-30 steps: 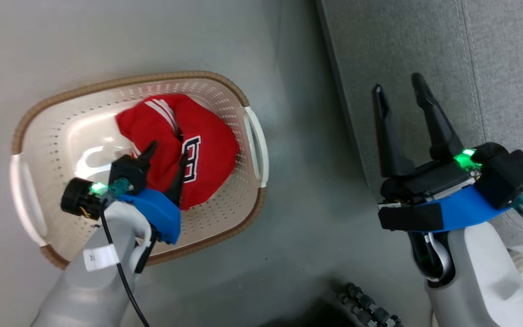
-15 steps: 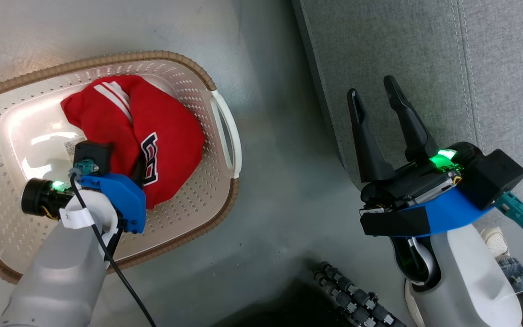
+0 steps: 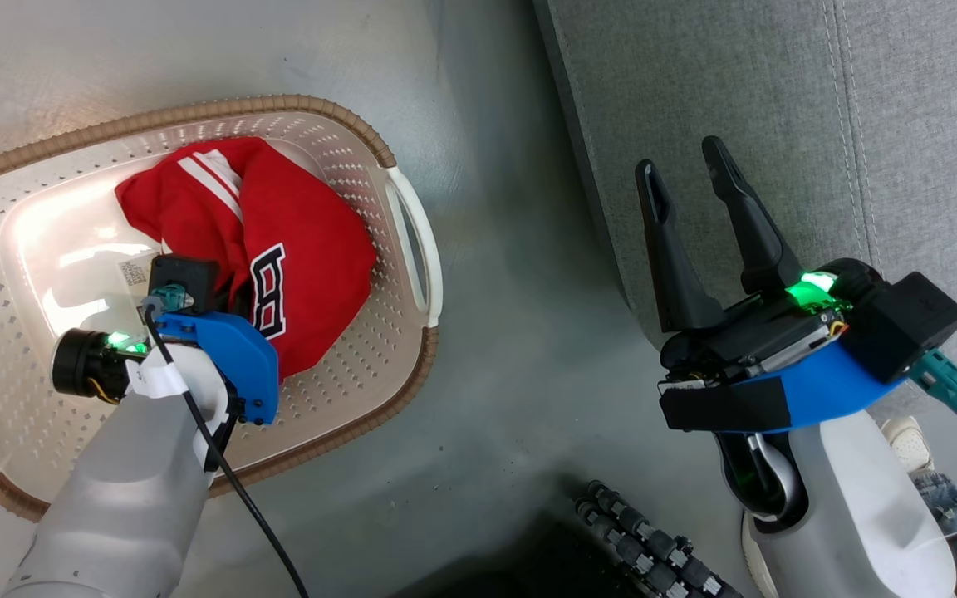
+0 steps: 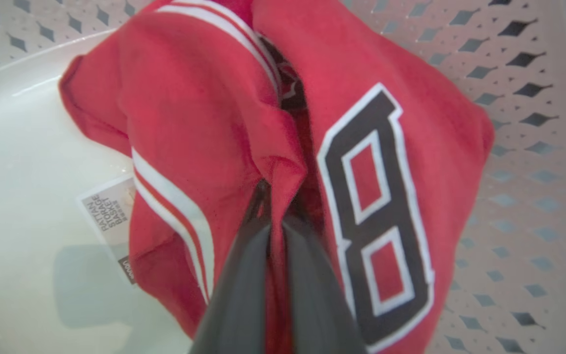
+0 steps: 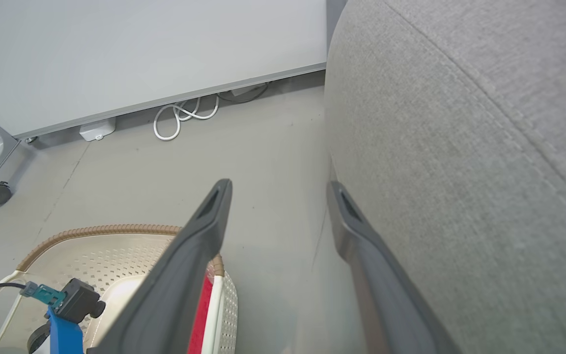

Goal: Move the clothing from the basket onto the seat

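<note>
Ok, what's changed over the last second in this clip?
The left gripper went down into the red jersey and closed on a fold beside the number 8. The head camera also shifted. The jersey stays in the basket; the right gripper stays open by the seat.

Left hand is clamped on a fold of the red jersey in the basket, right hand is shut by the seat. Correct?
Not quite: the right hand by the seat is open, fingers spread with nothing between them, as the right wrist view shows. The left hand is indeed clamped on a fold of the red jersey in the basket.
</note>
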